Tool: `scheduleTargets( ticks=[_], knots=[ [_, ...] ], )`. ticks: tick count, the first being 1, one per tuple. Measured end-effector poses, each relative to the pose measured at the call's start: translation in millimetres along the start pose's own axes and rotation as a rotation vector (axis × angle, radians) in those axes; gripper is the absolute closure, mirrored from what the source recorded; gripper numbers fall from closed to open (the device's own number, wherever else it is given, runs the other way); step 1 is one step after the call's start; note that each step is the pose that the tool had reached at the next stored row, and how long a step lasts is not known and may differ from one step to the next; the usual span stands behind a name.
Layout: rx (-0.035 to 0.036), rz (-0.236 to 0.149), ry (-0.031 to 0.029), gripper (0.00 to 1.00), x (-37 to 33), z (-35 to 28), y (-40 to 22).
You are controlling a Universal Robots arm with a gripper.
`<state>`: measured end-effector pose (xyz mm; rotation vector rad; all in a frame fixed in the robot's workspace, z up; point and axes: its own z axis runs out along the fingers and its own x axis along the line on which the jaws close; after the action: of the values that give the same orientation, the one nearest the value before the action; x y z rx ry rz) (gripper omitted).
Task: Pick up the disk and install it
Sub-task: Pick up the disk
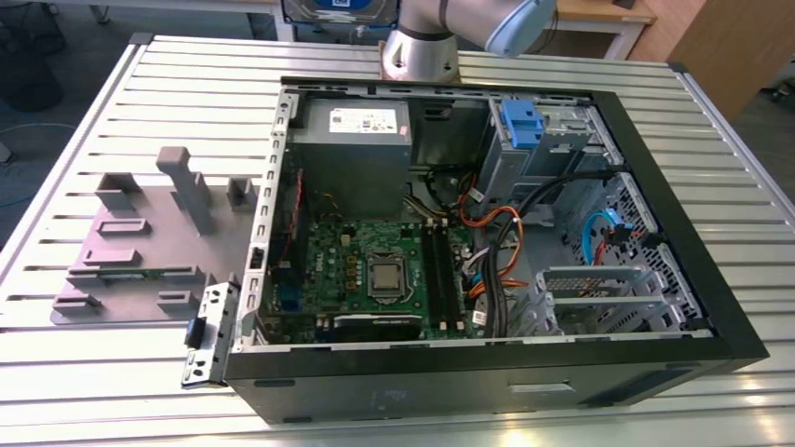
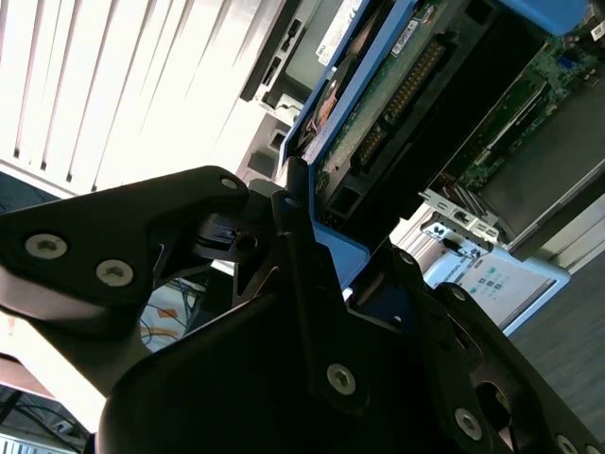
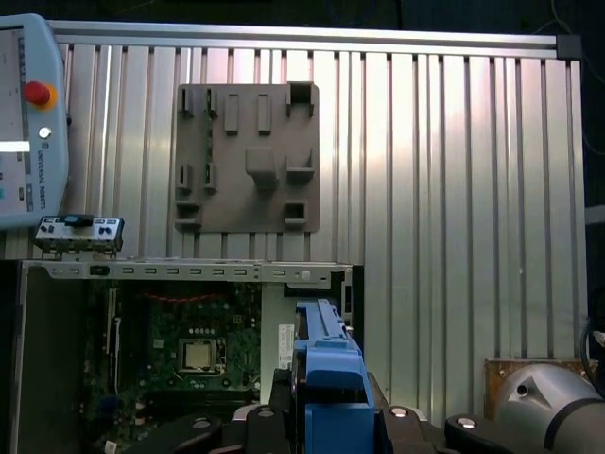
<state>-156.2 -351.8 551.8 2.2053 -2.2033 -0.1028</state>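
My gripper (image 2: 350,260) is closed on the blue carrier of the disk (image 2: 378,104) — at the top middle of the exterior view, beyond the open computer case (image 1: 695,279).

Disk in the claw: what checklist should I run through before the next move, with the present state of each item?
1. Claw shut on the disk: ok, clamped at its blue edge.
2. Case open on top: ok.
3. Drive bay free: cannot tell, its inside is in shadow.
4. Cables away from the bay: not ok, orange and black ones run right beside it.
5. Disk lined up with the bay: cannot tell.
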Motion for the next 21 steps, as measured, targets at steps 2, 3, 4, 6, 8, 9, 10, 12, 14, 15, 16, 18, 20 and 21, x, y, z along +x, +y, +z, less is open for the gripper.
scheduleTargets(
  ticks=[2,3,4,6,8,9,10,12,14,15,16,18,20,21],
  knots=[
    [-0.0002,0.000,0.0001,0.63,0.0,-0.1,-1.6],
    [-0.0003,0.000,0.0000,0.63,0.0,-0.2,-2.5],
    [-0.0003,0.000,0.0000,0.63,0.0,-0.2,-3.3],
    [-0.0005,0.000,0.0000,0.63,0.0,-0.3,-5.1],
    [-0.0006,0.000,0.0000,0.63,0.0,-0.4,-6.8],
    [-0.0007,0.000,0.0000,0.63,0.0,-0.5,-7.6],
    [-0.0007,0.000,0.0000,0.63,0.0,-0.5,-8.4],
    [-0.0009,0.000,0.0001,0.63,0.0,-0.6,-10.0],
    [-0.0010,0.000,0.0000,0.63,0.0,-0.7,-11.7],
    [-0.0011,0.000,0.0001,0.63,0.0,-0.8,-12.5],
    [-0.0012,0.000,0.0000,0.63,0.0,-0.8,-13.3],
    [-0.0013,0.000,0.0000,0.63,0.0,-0.9,-15.0],
    [-0.0015,0.000,0.0000,0.63,0.0,-1.1,-16.6],
    [-0.0015,0.000,0.0000,0.63,0.0,-1.1,-17.4]
  ],
)
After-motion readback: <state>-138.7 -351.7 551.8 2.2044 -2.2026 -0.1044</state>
